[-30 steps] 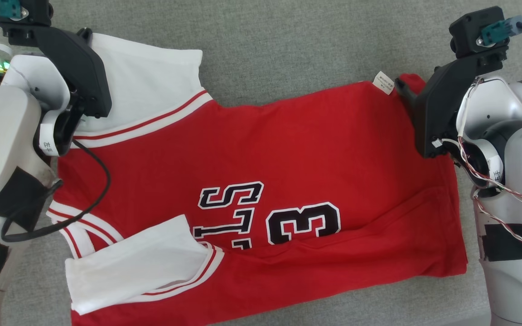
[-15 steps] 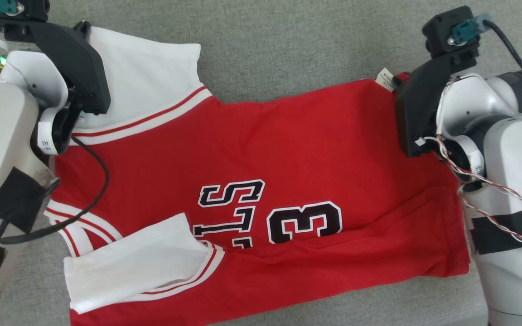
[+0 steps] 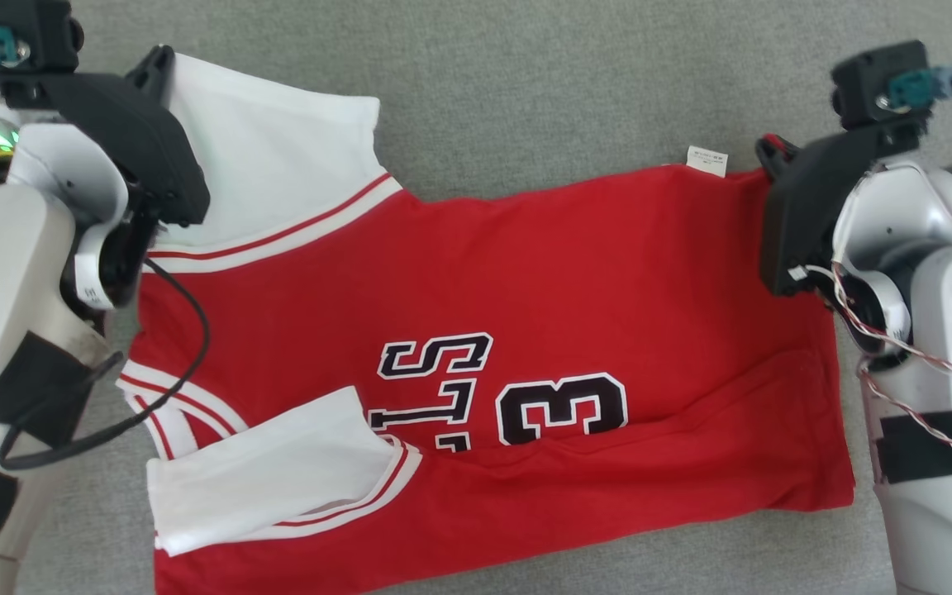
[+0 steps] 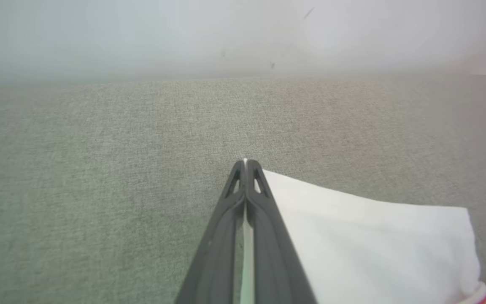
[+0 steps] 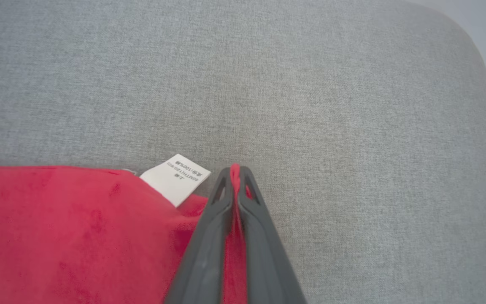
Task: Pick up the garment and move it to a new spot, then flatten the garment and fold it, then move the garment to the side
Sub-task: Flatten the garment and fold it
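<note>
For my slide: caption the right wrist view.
Right gripper shut on a corner of the red fabric jersey, beside its white label.

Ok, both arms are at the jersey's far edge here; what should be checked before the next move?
1. Left gripper shut on far white sleeve: ok, white cloth between its fingers.
2. Right gripper shut on red hem corner: ok, red cloth pinched.
3. Care label outside that grip: ok, it lies beside the fingers.
4. Garment lying flat: not ok, near sleeve folded over the front.
5. Both layers caught in each grip: cannot tell.
</note>
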Controlling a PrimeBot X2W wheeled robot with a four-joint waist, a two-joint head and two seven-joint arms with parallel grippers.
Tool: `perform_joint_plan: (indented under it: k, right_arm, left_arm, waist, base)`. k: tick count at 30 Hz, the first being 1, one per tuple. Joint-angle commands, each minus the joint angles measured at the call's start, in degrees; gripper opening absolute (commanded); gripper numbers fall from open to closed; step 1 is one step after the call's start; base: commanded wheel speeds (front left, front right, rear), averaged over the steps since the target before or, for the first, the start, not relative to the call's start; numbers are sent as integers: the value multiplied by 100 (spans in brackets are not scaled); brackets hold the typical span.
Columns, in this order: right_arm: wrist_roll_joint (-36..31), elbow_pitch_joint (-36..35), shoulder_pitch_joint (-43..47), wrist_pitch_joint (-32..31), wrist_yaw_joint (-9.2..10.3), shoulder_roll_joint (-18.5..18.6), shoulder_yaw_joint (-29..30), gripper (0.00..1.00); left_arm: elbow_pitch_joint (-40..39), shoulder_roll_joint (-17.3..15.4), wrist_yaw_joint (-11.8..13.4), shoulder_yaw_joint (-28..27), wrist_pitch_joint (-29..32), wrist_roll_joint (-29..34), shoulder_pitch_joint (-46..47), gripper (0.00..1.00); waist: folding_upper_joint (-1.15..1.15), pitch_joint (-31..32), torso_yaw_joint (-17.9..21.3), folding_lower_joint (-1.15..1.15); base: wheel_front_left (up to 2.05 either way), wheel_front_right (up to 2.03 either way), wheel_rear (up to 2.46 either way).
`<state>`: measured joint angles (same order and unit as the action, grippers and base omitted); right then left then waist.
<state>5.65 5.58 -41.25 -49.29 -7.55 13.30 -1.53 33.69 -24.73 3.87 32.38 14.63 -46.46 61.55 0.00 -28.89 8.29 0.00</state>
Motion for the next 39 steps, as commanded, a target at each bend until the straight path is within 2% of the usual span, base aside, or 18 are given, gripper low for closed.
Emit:
perform_joint_plan:
  k: [1, 10, 13, 22, 27, 31, 39]
  right_arm:
    - [-43, -12, 91, 38, 14, -20, 24, 0]
    - [89, -429, 794, 564, 14, -92, 544, 0]
    - [130, -645, 1094, 676, 14, -141, 728, 0]
    - [189, -1131, 1955, 1081, 14, -314, 1154, 0]
    - [309, -1065, 2366, 1247, 14, -320, 1304, 0]
    - [276, -977, 2648, 1234, 14, -276, 1361, 0]
    - [317, -846, 2974, 1132, 14, -168, 1502, 0]
  left_arm:
    - [-30, 29, -48, -34, -50, -62, -94, 0]
    - [-646, 71, -517, -524, -724, -776, -926, 0]
    - [-1069, -1, -561, -698, -939, -959, -1358, 0]
    - [-2689, -146, -425, -1067, -1633, -1351, -3106, 0]
    - [-3359, -59, -279, -1138, -1962, -1494, -3993, 0]
    - [-3663, -11, -134, -1089, -2088, -1539, -4554, 0]
    - [-3806, 227, -110, -1092, -2311, -1867, -5373, 0]
  waist:
    - [0, 78, -63, 0]
    - [0, 480, -317, 0]
    - [0, 597, -402, 0]
    - [0, 892, -637, 0]
    - [0, 1021, -764, 0]
    - [0, 1075, -844, 0]
    - [0, 1268, -979, 0]
  base:
    - [0, 0, 0]
    - [0, 0, 0]
    - [0, 0, 0]
    - [0, 0, 0]
    - [0, 0, 0]
    - [0, 0, 0]
    - [0, 0, 0]
